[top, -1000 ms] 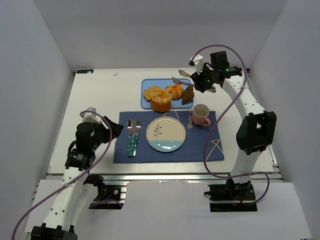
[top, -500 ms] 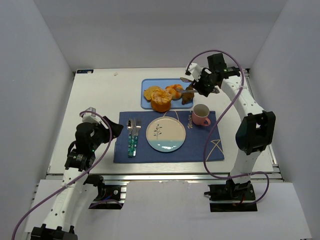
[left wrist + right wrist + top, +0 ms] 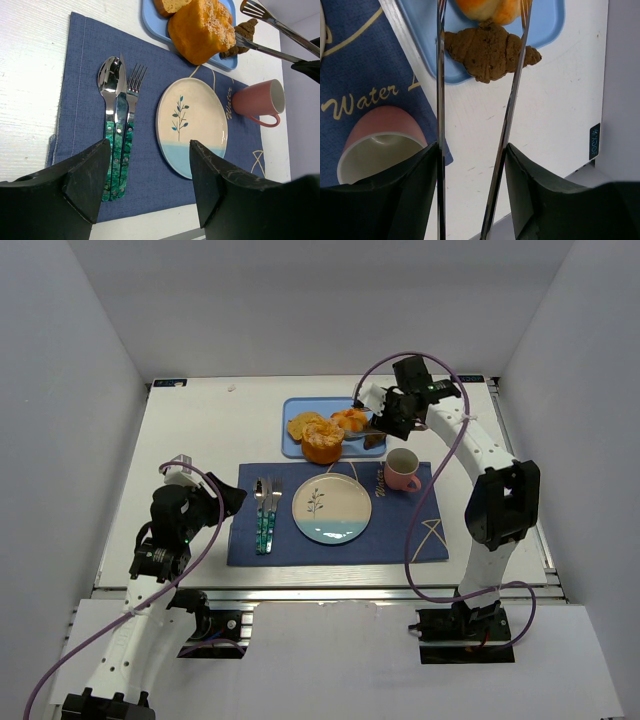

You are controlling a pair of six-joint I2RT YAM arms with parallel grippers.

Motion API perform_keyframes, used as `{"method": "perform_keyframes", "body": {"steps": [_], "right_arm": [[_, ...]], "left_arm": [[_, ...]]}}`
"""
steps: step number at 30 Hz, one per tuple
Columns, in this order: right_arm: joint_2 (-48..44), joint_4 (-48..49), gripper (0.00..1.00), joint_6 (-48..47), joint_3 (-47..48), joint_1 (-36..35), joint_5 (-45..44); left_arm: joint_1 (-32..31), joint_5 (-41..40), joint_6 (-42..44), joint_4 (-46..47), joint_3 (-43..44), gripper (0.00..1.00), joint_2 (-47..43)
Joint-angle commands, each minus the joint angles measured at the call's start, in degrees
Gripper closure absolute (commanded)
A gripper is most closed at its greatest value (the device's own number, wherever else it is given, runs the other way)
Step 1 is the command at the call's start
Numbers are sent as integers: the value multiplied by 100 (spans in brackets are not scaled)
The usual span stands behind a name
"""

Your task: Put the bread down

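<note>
The bread (image 3: 350, 421) is a small lobed golden-orange bun on the blue tray (image 3: 295, 405); only its lower edge (image 3: 490, 7) shows in the right wrist view. My right gripper (image 3: 385, 412) (image 3: 471, 147) is part open, holding metal tongs (image 3: 440, 75), one arm pressed against each finger. The spread tong arms pass either side of the dark croissant (image 3: 487, 50) and flank the bread; their tips run out of that view. My left gripper (image 3: 228, 498) (image 3: 150, 145) hangs open over the placemat's near left part, holding nothing.
A larger sugared orange bun (image 3: 322, 443) (image 3: 200, 30) and another pastry (image 3: 303, 425) share the tray. On the blue placemat (image 3: 400, 530) lie a plate (image 3: 331, 508), a pink cup (image 3: 402, 469) and cutlery (image 3: 266, 512). White walls enclose the table.
My right arm has moved only slightly, holding the tongs over the croissant and the bread. The tong arms have spread a little. The left arm is still.
</note>
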State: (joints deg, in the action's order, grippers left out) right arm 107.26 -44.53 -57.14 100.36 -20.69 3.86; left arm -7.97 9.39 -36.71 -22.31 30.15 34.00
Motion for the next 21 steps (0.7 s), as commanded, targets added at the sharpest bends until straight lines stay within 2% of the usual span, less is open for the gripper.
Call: {"method": "perform_keyframes", "body": {"steps": [1,21], "right_arm": [[14,261,41,-323,-86,-41,-254],[40,1087,42,-771,-613,-357,-772]], "left_arm": [[23,-60,-12,7,0,26,-60],[23,-51,-21,68,-62,26,-34]]}}
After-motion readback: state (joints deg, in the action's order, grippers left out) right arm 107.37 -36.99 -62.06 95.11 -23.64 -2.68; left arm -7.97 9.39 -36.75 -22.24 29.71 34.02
